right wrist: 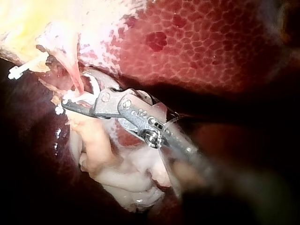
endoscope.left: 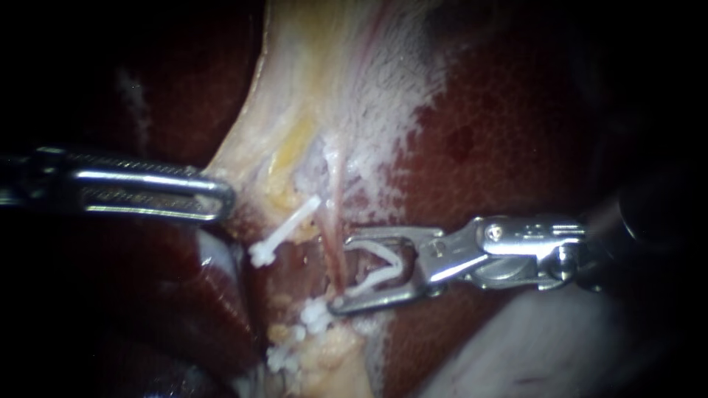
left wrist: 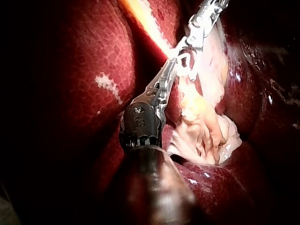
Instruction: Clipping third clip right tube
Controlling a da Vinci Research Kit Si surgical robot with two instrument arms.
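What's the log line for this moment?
right instrument: jaws hold an open clip, tube at their mouth | clip not yet closed | left instrument: tip at pale tissue

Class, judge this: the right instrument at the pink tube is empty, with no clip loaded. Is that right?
No. The right instrument at the pink tube is not empty: an open white clip is loaded in it, as the endoscope view shows.

Narrow slot on the thin pink tube (endoscope.left: 333, 214)
White plastic clip (endoscope.left: 287, 227) above, second white clip (endoscope.left: 315, 315) below; right tool (endoscope.left: 339, 273), gripping an open V-shaped clip (endoscope.left: 377, 278), fills the space between.
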